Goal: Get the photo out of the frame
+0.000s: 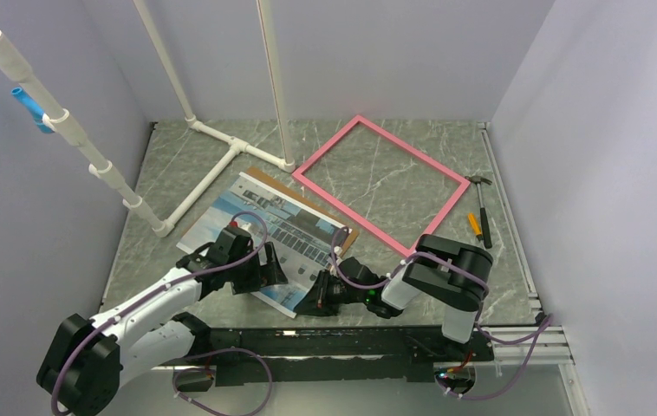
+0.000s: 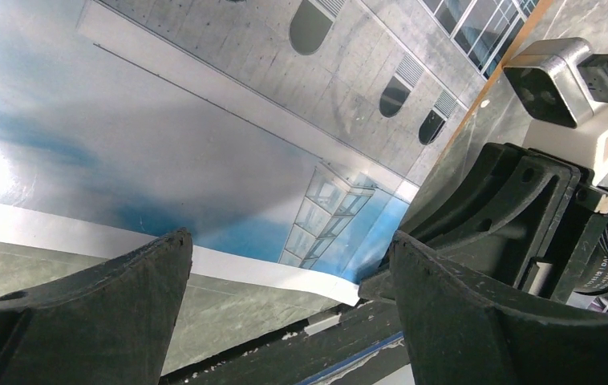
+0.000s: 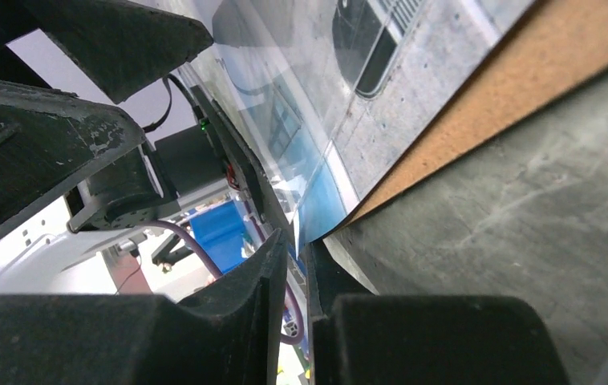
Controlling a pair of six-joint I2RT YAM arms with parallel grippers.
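The photo [image 1: 260, 227] lies on the table [image 1: 490, 282], outside the frame [image 1: 412, 148], long axis running far-left to near-right — the right jaws, closed to a slit on its nearest corner, are the nearer, while the left jaws hang wide open over its near edge.

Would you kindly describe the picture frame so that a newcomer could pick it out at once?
On the grey marble-patterned table, look at the far right part, just right of the white pipe stand. The thin pink rectangular frame lies flat there, bare tabletop showing through it. Unlike the blue-sky building print on brown board beside it, it is only an open outline.
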